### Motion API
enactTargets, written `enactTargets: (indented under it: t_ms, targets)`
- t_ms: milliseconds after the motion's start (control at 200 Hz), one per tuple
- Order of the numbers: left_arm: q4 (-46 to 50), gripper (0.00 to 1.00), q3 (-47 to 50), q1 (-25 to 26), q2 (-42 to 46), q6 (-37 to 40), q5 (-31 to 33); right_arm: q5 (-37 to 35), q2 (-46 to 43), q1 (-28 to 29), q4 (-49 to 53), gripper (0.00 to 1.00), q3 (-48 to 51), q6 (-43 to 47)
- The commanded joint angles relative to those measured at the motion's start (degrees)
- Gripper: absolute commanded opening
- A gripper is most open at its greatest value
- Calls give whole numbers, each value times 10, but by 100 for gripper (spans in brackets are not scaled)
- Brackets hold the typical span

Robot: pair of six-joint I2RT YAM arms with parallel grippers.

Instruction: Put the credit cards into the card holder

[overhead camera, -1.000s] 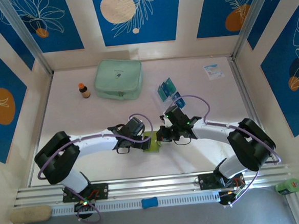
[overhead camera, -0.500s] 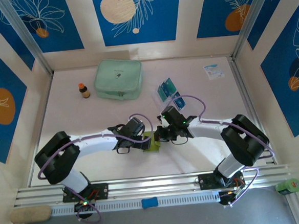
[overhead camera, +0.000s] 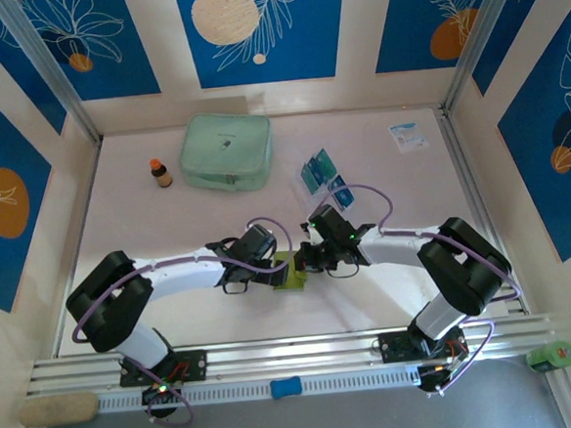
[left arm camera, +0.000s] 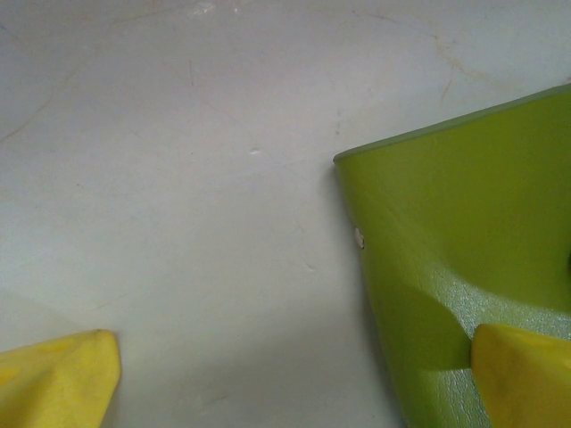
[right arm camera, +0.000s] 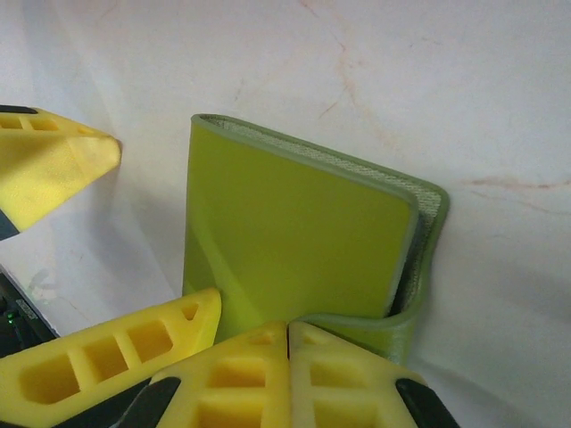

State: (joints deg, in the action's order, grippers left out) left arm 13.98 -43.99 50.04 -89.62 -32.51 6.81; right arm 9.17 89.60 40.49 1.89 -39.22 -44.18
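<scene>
Here, one card holder [right arm camera: 294, 232], one mint pouch [overhead camera: 226, 151], several credit cards [overhead camera: 314, 171]

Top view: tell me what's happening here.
The left gripper and right gripper meet at the green card holder. The left is open, with one finger on the holder. The right is shut, its tips at the holder's edge. The cards stand in a clear rack on the table farther back.

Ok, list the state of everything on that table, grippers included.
card holder: folded, lying flat
credit cards: standing in a clear rack, outside holder
left gripper: open, one finger on holder
right gripper: shut, at holder's edge
mint pouch: closed, flat
bottle: upright, capped
paper packet: flat
</scene>
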Motion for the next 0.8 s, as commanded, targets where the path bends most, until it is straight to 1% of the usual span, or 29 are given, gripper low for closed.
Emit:
enactTargets:
  t_ms: [0,145,470,600,790]
  targets:
    - [3,100,14,4,-25,4,-7,-12,28,-5,15,0,23,-13]
    - [3,100,14,5,-22,3,-9,3,28,-8,10,0,26,-19]
    - [-1,100,15,6,-30,3,-12,2,-66,-23,34,0,15,-24]
    - [-3,100,16,7,-30,3,-13,3,-67,-28,36,0,8,-22]
    - [-1,100,16,7,-28,3,-13,11,-43,-25,20,0,-3,-26]
